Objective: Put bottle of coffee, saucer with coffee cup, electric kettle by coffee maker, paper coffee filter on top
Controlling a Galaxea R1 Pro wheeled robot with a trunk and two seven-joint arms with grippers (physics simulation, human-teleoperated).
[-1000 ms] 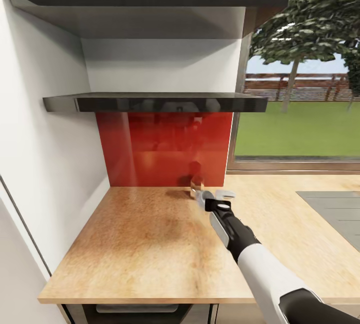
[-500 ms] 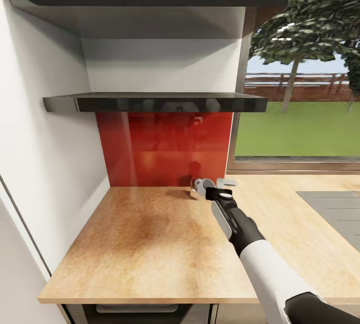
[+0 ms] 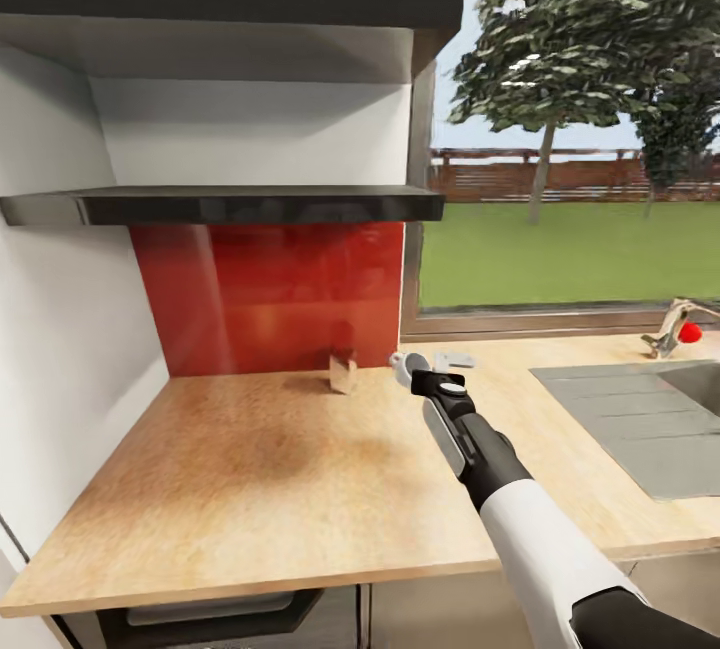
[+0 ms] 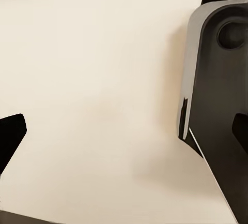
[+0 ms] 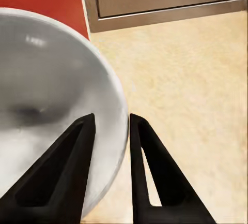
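- My left claw (image 4: pixel 124 131) is hanging wide open over a pale surface.
- My view is swinging right, so the kitchen shelf (image 3: pixel 230 204) and a small pale object (image 3: pixel 343 372) by the red backsplash (image 3: pixel 270 299) are sliding leftward.
- My right claw (image 5: pixel 112 116) is pinching the coffee cup by its rim over the kitchen countertop (image 3: pixel 250 469); I judge it is still travelling to its place.
- A sink (image 3: pixel 640 419) is coming into sight at right.

Left and centre of the counter (image 3: pixel 250 489) lie open; a small block (image 3: pixel 343 373) stands by the red backsplash (image 3: pixel 270 294), the kitchen shelf (image 3: pixel 220 205) overhanging.
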